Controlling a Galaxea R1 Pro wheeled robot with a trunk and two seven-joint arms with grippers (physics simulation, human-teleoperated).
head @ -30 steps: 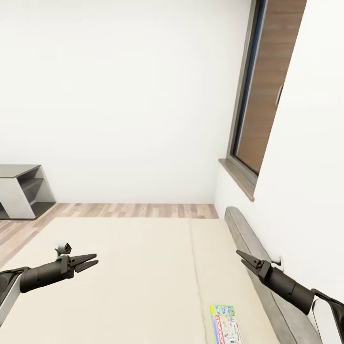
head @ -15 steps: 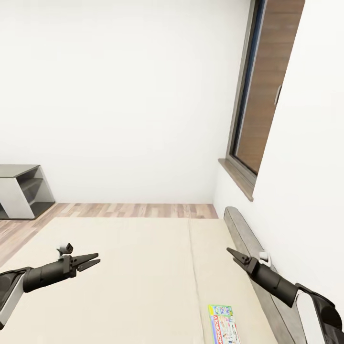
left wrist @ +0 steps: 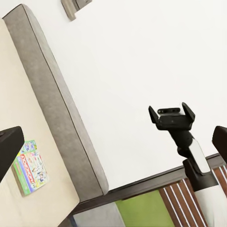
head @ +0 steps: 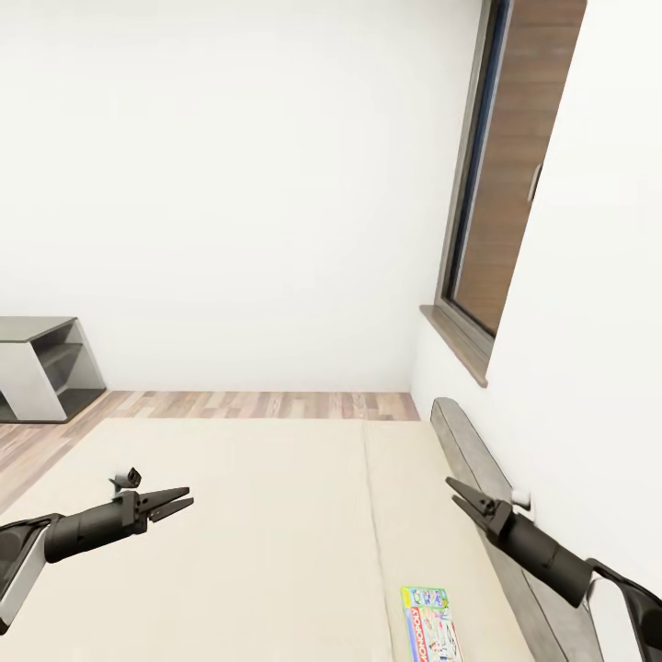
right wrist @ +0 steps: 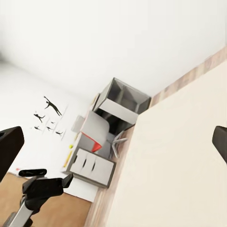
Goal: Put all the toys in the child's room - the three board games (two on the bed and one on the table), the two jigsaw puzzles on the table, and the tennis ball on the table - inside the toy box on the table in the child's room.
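A board game (head: pixel 429 625) with a white-green lid and a red strip lies flat on the beige mattress of the bed (head: pixel 257 515), near the dark grey headboard (head: pixel 464 441). My right gripper (head: pixel 462 495) hovers open above the mattress beside the headboard, a little beyond the game. My left gripper (head: pixel 173 503) hangs open over the other side of the bed, empty. The left wrist view has the same board game (left wrist: pixel 30 165) and the right gripper (left wrist: pixel 170 117). In the right wrist view, the left gripper (right wrist: pixel 46 184) and a distant pale table (right wrist: pixel 93 126) with drawers appear; what lies on it is too small to tell.
A grey open shelf unit (head: pixel 41 377) stands against the white wall past the bed's far left corner. Wood-plank floor (head: pixel 267 405) runs beyond the bed. A tall dark-framed window (head: pixel 492 193) with a sill is in the right wall. Black dancer pictures (right wrist: pixel 47 113) hang above the table.
My right gripper drifted slightly left and then back to the right above the mattress. The left gripper has barely moved, and the board game lies where it was.
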